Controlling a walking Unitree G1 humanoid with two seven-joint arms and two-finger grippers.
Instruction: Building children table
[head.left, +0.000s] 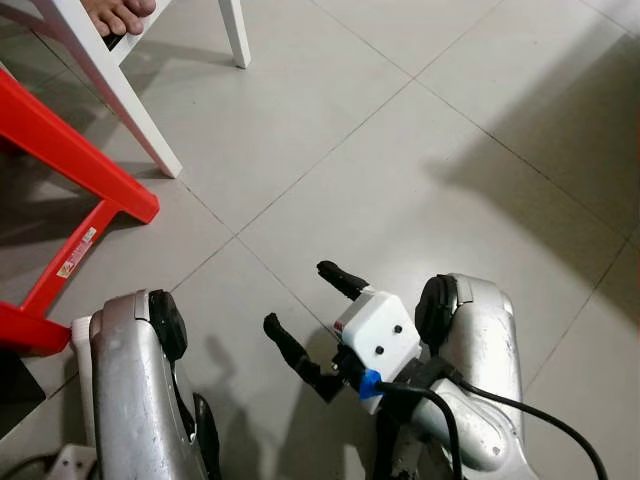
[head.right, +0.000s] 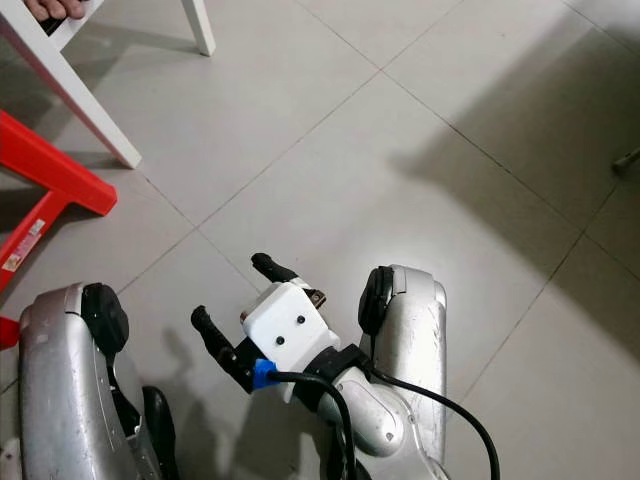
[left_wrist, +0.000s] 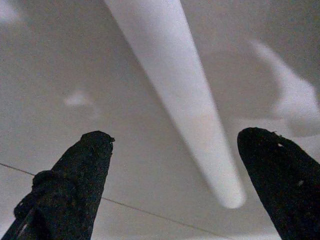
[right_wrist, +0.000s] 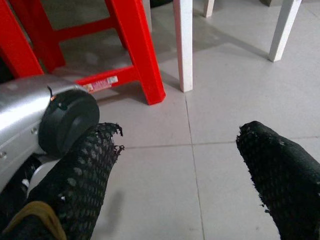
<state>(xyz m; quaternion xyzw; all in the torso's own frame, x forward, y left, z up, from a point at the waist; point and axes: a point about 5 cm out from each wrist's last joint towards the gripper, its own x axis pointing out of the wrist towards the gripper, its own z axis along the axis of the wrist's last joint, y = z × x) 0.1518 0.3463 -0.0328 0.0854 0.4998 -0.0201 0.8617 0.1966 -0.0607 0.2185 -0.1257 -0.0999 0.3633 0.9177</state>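
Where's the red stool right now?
The red stool stands on the tiled floor at the robot's front left, right beside a white furniture leg, ahead of the left arm.

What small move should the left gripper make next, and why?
Probably shut the left gripper on the white leg: in its wrist view the leg runs between the open fingers, neither touching it. The right gripper hangs open above the floor tiles.

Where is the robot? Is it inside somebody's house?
Probably yes, a room in a home. The floor is big grey tiles, a red plastic stool stands beside white furniture legs, and a person's bare toes peek in.
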